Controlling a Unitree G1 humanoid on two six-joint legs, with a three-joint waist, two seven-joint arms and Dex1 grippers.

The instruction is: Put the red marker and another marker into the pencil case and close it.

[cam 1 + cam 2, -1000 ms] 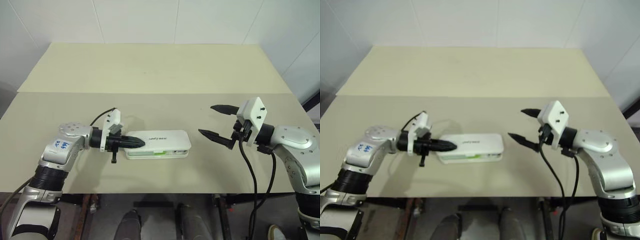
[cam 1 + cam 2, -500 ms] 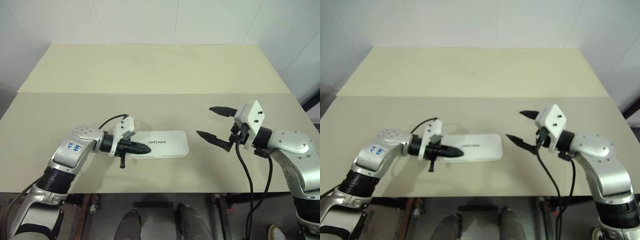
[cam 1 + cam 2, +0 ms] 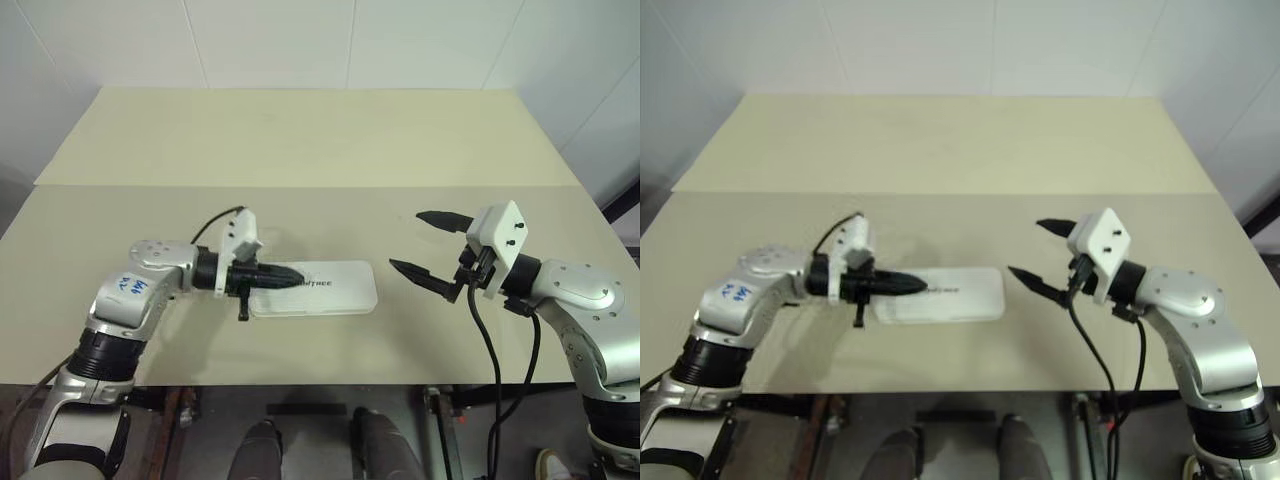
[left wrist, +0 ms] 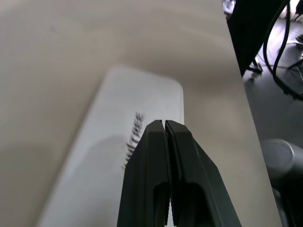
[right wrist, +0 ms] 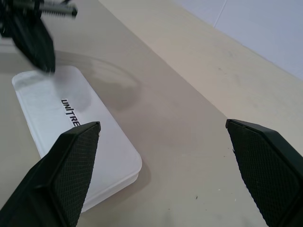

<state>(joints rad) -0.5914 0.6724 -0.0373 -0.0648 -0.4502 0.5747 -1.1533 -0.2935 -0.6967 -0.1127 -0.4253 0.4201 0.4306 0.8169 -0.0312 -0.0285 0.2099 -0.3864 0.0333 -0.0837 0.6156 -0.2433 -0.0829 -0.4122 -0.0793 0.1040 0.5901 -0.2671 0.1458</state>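
Observation:
The white pencil case (image 3: pixel 335 287) lies flat and closed on the near table, its dark logo facing up. My left gripper (image 3: pixel 295 274) is shut with nothing in it, pointing right over the case's left end. In the left wrist view its closed fingers (image 4: pixel 156 156) hover just above the lid (image 4: pixel 142 101), casting a shadow on it. My right gripper (image 3: pixel 405 240) is wide open and empty, just right of the case and aimed at it. The right wrist view shows the case (image 5: pixel 52 99) between those fingers, with the left gripper (image 5: pixel 40 42) above it. The red marker and the other marker are hidden.
Two beige tables (image 3: pixel 300 140) butt together along a seam behind the case. A white tiled wall closes off the far side. The near table's front edge (image 3: pixel 320 385) runs just below both arms.
A second ago the case's lid stood slightly ajar with green showing at the front; now it lies flat shut. My left gripper has lifted a little off the lid. The right gripper has drifted slightly left, toward the case.

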